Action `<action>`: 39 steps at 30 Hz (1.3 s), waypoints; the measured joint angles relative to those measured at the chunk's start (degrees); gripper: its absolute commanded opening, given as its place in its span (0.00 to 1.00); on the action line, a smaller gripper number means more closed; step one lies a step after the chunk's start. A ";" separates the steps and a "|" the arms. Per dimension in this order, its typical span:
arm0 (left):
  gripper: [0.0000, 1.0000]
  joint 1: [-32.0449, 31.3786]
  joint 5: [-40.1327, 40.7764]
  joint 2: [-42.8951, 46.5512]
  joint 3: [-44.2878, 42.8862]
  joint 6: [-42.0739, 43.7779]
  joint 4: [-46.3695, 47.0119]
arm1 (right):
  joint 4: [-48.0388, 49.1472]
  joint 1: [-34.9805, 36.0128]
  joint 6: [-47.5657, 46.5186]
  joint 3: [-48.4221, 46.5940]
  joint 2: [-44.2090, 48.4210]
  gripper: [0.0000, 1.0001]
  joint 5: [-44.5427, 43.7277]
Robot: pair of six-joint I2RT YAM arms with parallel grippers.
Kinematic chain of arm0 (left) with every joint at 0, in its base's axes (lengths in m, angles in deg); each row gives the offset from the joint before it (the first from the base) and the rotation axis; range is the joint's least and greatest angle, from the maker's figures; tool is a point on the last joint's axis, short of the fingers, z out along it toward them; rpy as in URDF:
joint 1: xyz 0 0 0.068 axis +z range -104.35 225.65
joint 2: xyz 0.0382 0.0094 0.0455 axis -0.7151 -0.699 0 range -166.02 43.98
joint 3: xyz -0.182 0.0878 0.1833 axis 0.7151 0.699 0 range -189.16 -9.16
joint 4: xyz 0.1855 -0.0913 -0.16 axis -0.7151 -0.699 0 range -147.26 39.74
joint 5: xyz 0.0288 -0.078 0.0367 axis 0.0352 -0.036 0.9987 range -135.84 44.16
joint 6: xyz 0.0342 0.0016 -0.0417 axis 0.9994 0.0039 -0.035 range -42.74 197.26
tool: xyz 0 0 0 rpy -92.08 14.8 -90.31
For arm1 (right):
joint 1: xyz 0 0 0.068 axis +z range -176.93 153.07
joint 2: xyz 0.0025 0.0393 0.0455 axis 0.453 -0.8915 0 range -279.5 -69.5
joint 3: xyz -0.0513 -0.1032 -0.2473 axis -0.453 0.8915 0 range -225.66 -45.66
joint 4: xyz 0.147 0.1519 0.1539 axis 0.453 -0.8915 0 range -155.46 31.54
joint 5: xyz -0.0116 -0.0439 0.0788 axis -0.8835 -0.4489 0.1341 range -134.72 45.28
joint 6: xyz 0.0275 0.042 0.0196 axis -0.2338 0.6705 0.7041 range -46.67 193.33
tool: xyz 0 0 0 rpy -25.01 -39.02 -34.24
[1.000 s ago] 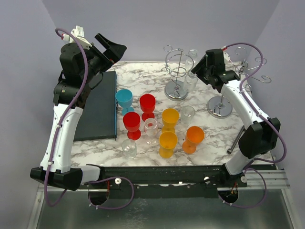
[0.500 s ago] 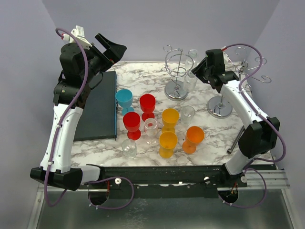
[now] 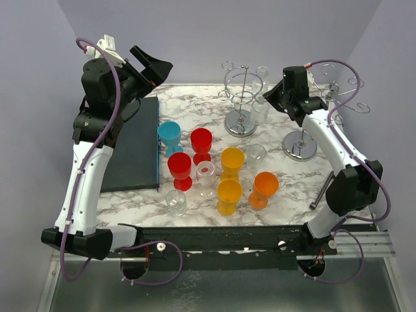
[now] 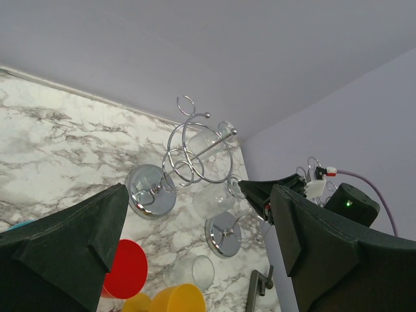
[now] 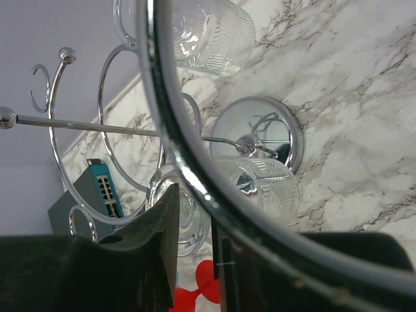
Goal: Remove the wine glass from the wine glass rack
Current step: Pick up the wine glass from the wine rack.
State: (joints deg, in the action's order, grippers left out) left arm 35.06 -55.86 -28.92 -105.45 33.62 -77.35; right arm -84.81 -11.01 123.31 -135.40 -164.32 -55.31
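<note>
right gripper (image 3: 268,99): jaws narrow beside hanging wine glass (image 3: 259,110), probably at its stem so it can slide out; grip unclear, chrome ring (image 5: 188,149) blocks wrist view | glass not yet off wine glass rack (image 3: 238,123) | left gripper (image 3: 153,67): wide, raised clear

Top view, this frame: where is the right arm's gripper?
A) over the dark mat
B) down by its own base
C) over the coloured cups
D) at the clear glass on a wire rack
D: the right gripper is right at the clear glass hanging on the wire rack.
</note>
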 measured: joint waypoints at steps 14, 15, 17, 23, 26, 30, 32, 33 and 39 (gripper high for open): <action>0.99 -0.02 -0.02 0.00 0.39 0.00 0.02 | 0.66 0.02 0.55 3.08 1.97 0.37 0.90; 0.99 -0.02 0.00 0.00 0.44 0.00 0.02 | 0.66 0.02 0.59 3.28 2.01 0.40 0.98; 0.99 0.00 0.00 0.00 0.44 0.00 0.02 | 0.94 0.02 0.61 3.61 2.16 0.43 1.11; 0.99 -0.02 0.00 0.00 0.44 0.00 0.02 | 1.38 0.02 0.79 4.00 2.51 0.45 1.84; 0.99 0.00 -0.02 0.00 0.44 0.00 0.04 | 1.60 0.02 1.05 4.11 2.58 0.46 2.19; 0.99 0.00 0.00 0.02 0.59 0.00 0.04 | 2.47 0.02 1.44 4.55 2.78 0.41 2.54; 0.99 -0.02 0.00 0.02 0.68 0.00 0.04 | 2.67 0.02 1.60 4.66 2.86 0.39 2.62; 0.99 0.00 -0.02 0.02 0.70 0.00 0.04 | 2.69 0.02 1.68 4.70 2.91 0.37 2.67; 0.99 0.00 0.00 0.02 0.74 0.00 0.04 | 2.67 -0.04 1.88 4.74 3.02 0.26 2.80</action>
State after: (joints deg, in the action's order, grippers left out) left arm 35.06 -55.86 -28.90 -104.71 33.62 -77.31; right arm -82.14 -11.05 125.19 -130.65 -161.31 -52.52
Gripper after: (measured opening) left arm 0.986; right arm 0.317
